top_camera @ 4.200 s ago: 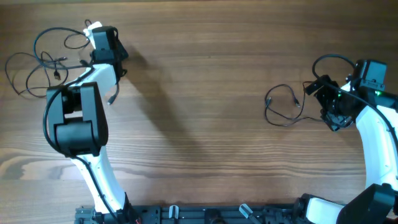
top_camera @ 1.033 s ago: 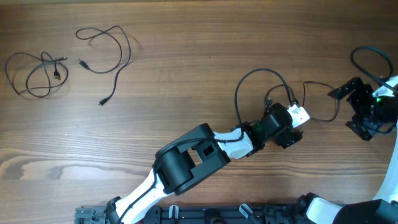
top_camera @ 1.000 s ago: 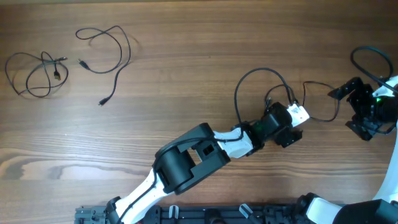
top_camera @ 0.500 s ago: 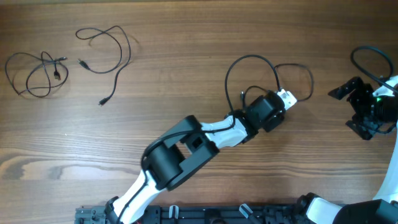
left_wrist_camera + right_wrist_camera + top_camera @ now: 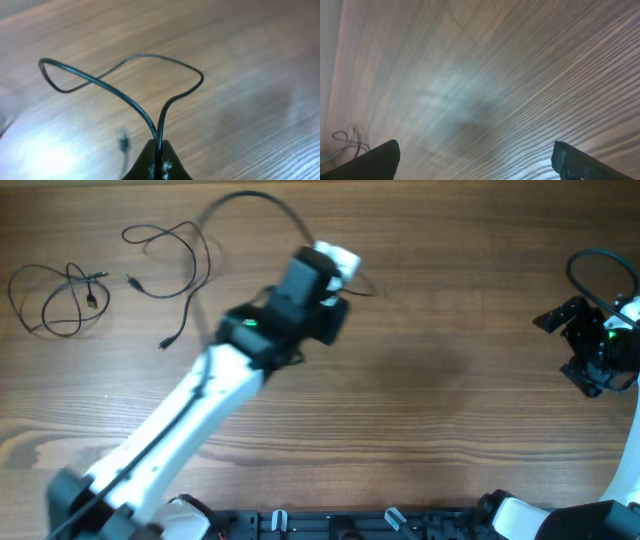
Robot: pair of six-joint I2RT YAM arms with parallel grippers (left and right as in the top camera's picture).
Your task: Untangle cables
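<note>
Your left gripper [image 5: 159, 150] pinches one cable [image 5: 150, 56] aloft, seemingly mid-carry; your right gripper [image 5: 475, 162] hangs spread, empty. Next, lay it apart from the loose cables [image 5: 206, 260] far left.

Three cables [image 5: 72, 280] [image 5: 186, 225] [image 5: 165, 58], two arms [image 5: 190, 410] [image 5: 600, 345], one table [image 5: 450, 430].

**No legible text in any view**

No writing, label, brand, number or sign can be read. The white patch [image 5: 340, 256] on the left tool [image 5: 332, 272] is too blurred to show print, and the wooden surface [image 5: 460, 320] shows only grain.
</note>
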